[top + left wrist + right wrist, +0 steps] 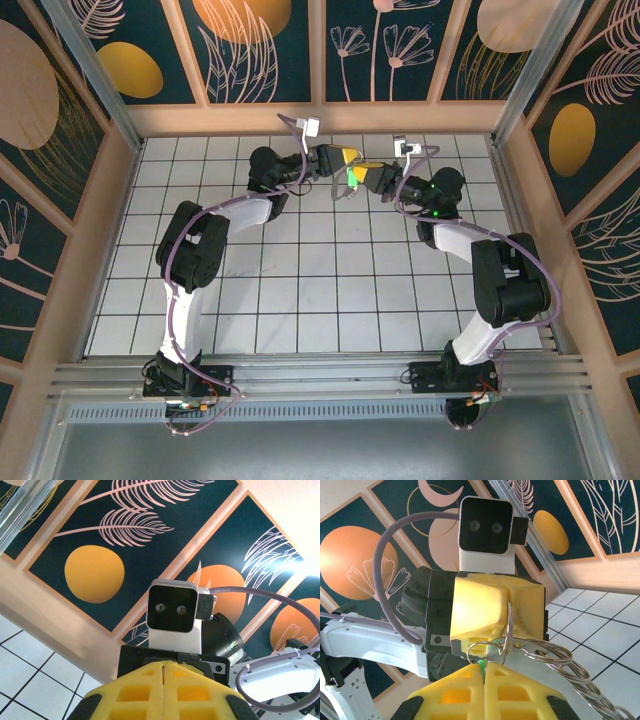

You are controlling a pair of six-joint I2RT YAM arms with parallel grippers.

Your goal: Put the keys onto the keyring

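Both arms meet above the far middle of the table, tip to tip. My right gripper (484, 669) is shut on the key (483, 665); just a sliver of its green head shows between the yellow pads. In the top view that green head (352, 178) sits between the left gripper (336, 160) and the right gripper (371, 178). Facing it, my left gripper's yellow fingers (480, 607) are shut on an upright loop of the keyring (555, 653), whose stacked silver rings trail off to the lower right. A small ring (476, 647) hangs just above the key. In the left wrist view the left gripper (164, 667) has its pads pressed together.
White tiled table (300, 290) with wooden walls (320, 118) at the back and both sides. An aluminium rail (320, 378) runs along the near edge by the arm bases. The right wrist's camera block (173, 609) sits straight ahead of the left jaws.
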